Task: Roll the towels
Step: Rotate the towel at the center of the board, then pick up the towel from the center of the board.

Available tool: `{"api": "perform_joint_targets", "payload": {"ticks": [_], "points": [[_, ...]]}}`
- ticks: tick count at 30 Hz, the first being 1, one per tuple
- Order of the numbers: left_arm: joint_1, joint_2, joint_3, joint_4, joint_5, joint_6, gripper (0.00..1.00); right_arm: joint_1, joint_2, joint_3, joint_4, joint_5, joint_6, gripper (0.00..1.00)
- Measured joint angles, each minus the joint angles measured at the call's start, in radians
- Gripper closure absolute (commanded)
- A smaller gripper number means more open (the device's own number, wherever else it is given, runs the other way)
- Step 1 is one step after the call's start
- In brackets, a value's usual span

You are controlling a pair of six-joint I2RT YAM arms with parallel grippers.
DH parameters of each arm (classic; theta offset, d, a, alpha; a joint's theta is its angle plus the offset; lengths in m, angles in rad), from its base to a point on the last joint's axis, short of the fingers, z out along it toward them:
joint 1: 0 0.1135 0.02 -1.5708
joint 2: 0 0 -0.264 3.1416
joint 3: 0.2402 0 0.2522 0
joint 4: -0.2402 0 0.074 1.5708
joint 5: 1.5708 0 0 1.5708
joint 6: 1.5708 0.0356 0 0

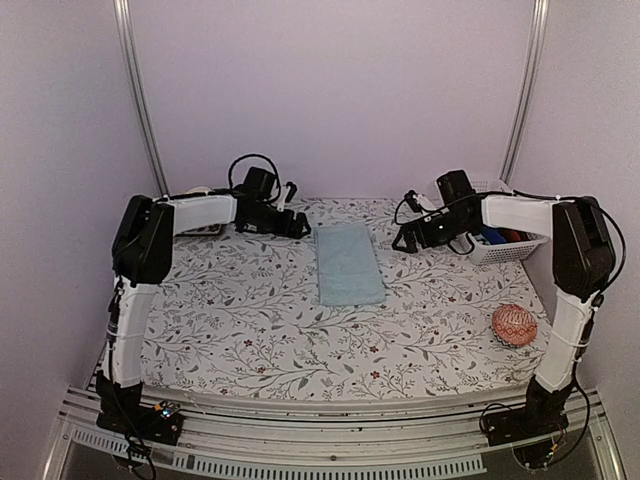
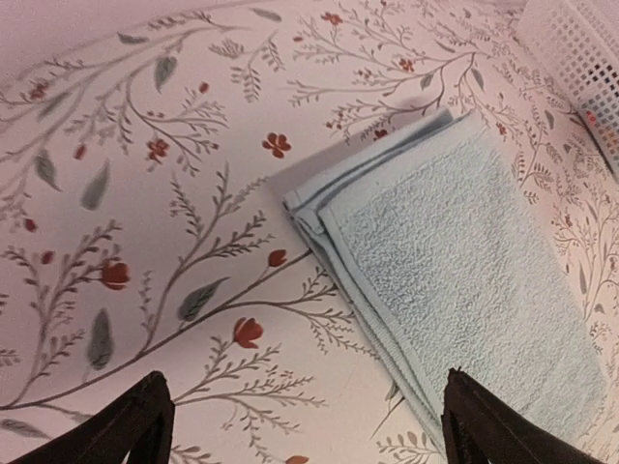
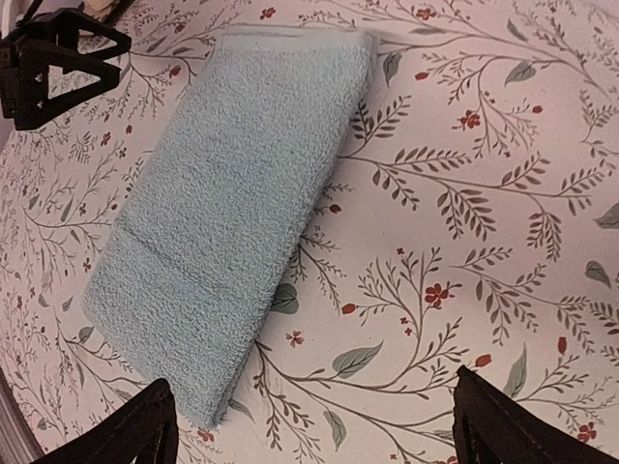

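Observation:
One pale light blue towel (image 1: 348, 263) lies folded flat in a long rectangle at the middle back of the flowered table. My left gripper (image 1: 298, 225) hovers just left of its far end, open, with nothing between the fingers. In the left wrist view the towel (image 2: 455, 261) reaches toward the right finger (image 2: 484, 420) of the left gripper (image 2: 306, 387). My right gripper (image 1: 405, 241) hovers to the towel's right, also open and empty. From the right wrist the towel (image 3: 222, 213) shows left of centre, its corner near the left finger of the right gripper (image 3: 309, 387).
A white mesh basket (image 1: 500, 247) with blue and red items stands at the back right, behind the right gripper, and shows as the basket (image 2: 580, 48) in the left wrist view. An orange-pink patterned ball (image 1: 514, 325) rests near the right arm. Walls enclose three sides.

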Motion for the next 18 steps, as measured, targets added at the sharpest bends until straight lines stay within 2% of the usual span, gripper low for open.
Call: {"api": "perform_joint_targets", "payload": {"ticks": [6, 10, 14, 16, 18], "points": [[0.034, -0.219, -0.140, 0.093, -0.177, 0.070, 0.03, 0.000, -0.153, -0.111, 0.209, 0.108, -0.097, 0.01], [0.060, -0.290, -0.206, 0.161, -0.168, 0.141, 0.03, 0.000, -0.208, -0.133, 0.323, 0.159, -0.148, 0.01], [0.052, -0.379, -0.430, 0.301, -0.147, 0.288, 0.03, 0.000, -0.209, -0.132, 0.359, 0.150, -0.225, 0.01], [0.012, -0.426, -0.566, 0.357, -0.153, 0.404, 0.03, 0.001, -0.213, -0.144, 0.375, 0.133, -0.271, 0.01], [-0.048, -0.436, -0.632, 0.390, -0.156, 0.501, 0.03, 0.001, -0.234, -0.190, 0.405, 0.113, -0.317, 0.01]]}}
